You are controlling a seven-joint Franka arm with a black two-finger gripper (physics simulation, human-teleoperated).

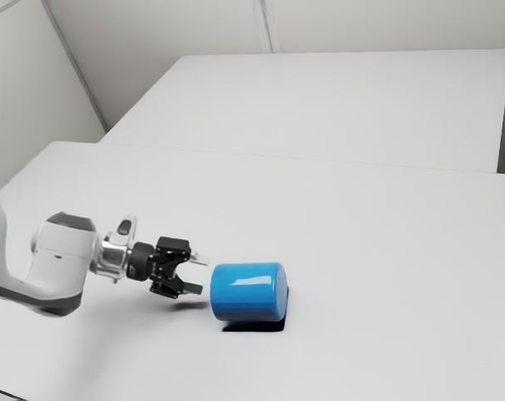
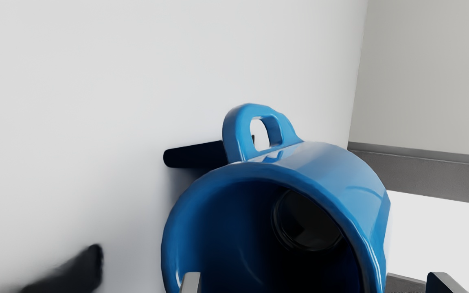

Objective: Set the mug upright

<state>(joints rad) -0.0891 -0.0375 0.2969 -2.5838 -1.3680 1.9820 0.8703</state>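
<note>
Exterior view: mug (image 1: 249,292) is on its side on the tabletop (image 1: 344,225), not upright, just ahead of the jaws. Gripper (image 1: 196,274) is empty, jaws spread, tips short of the mug. Arm (image 1: 64,259) comes in low from the exterior view's left, hand near level with the tabletop, aimed along the mug's length. One fingertip sits above the other.

Wrist view: mouth (image 2: 226,232) faces the jaws. Handle (image 2: 234,134) sticks out to one side, off the line between the fingers. Tabletop-side finger (image 2: 191,283) lines up with the mouth, close inside the rim (image 2: 267,172); the other finger (image 2: 440,283) lines up outside the wall.

Handling, my read: stiff, fairly light, glossy so maybe slippery; chips if it's ceramic. Round body wants to roll, handle should limit that. Best hold: pinch the upper wall at the rim, one finger in, one out, then tip mouth-up. Full-width grab looks tight; handle is a fallback.
</note>
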